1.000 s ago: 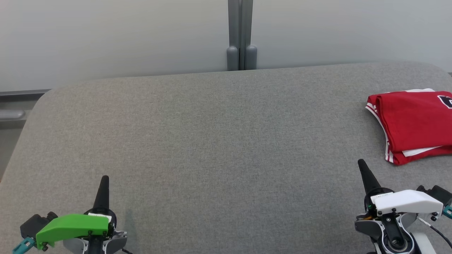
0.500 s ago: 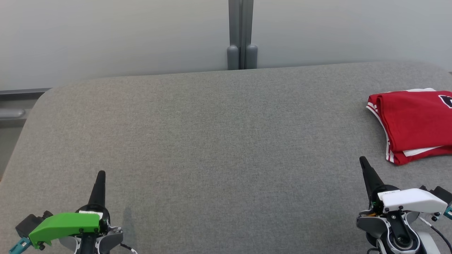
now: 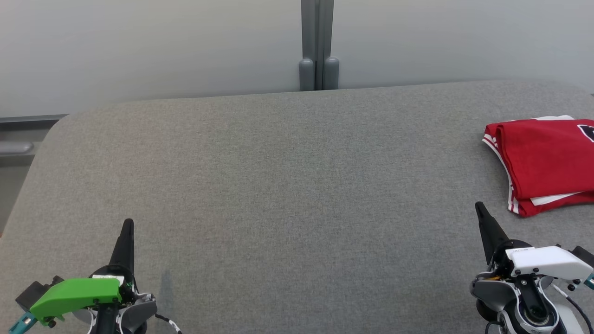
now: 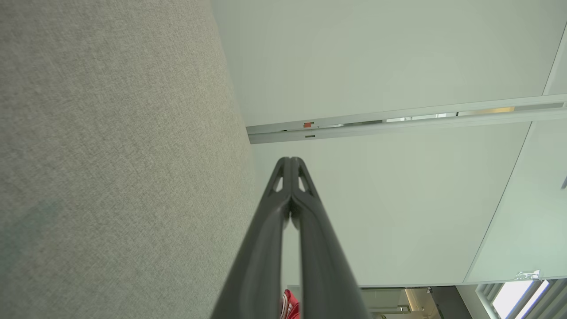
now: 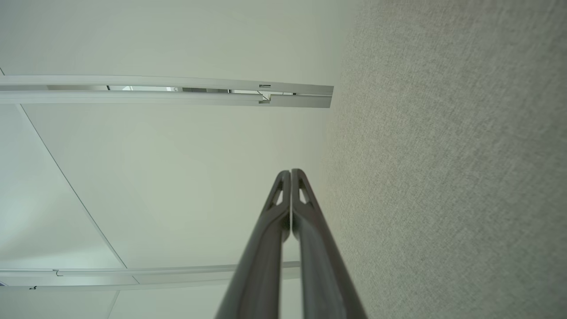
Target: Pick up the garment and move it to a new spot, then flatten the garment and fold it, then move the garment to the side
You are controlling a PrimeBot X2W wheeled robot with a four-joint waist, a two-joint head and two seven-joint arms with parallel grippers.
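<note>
The garment, red with white stripes, lies folded in a neat stack at the right edge of the grey padded table; a small red bit of the garment peeks between the fingers in the left wrist view. My left gripper hovers at the lower left, shut and holding nothing, far from the garment. My right gripper sits at the lower right, shut and empty, its tip just short of the garment's near corner. Both wrist views show the left gripper and the right gripper with fingertips pressed together.
A pale wall with a grey vertical post stands behind the table. The table's rounded far-left corner drops off toward a grey ledge.
Both grippers have moved a little up and slightly outward. The garment has stayed where it lies.
</note>
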